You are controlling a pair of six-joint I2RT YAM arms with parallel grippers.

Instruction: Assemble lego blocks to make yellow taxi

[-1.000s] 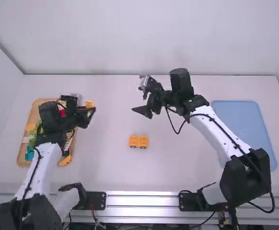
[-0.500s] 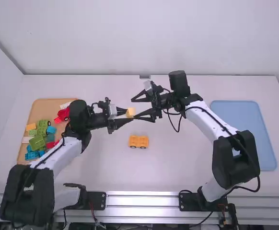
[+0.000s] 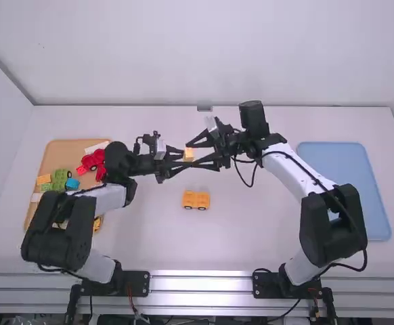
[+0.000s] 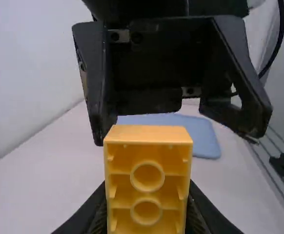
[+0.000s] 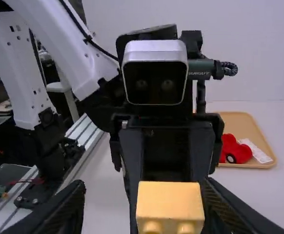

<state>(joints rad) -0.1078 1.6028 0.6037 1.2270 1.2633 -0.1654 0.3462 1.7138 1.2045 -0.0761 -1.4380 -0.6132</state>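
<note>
In the high view, my left gripper [image 3: 183,157] is shut on a small yellow block [image 3: 189,154] above the table's middle. My right gripper [image 3: 194,154] faces it, its spread fingers on either side of the block. Below them a yellow wheeled piece [image 3: 196,200] rests upright on the table. The left wrist view has the block's [image 4: 148,180] hollow underside between the fingers of my left gripper [image 4: 147,209]. In the right wrist view, the block [image 5: 170,202] shows its studs inside my open right gripper [image 5: 144,200], closer to one finger.
A wooden tray [image 3: 56,150] at the left holds red, green, blue and yellow blocks; the left arm passes over its near part. At the far right lies a blue tray [image 3: 346,183]. A metal rail [image 3: 200,284] runs along the near edge.
The left arm has swung from the wooden tray to the middle, carrying the yellow block, and lastly slightly farther right between the right fingers. The right gripper has turned to face it.
</note>
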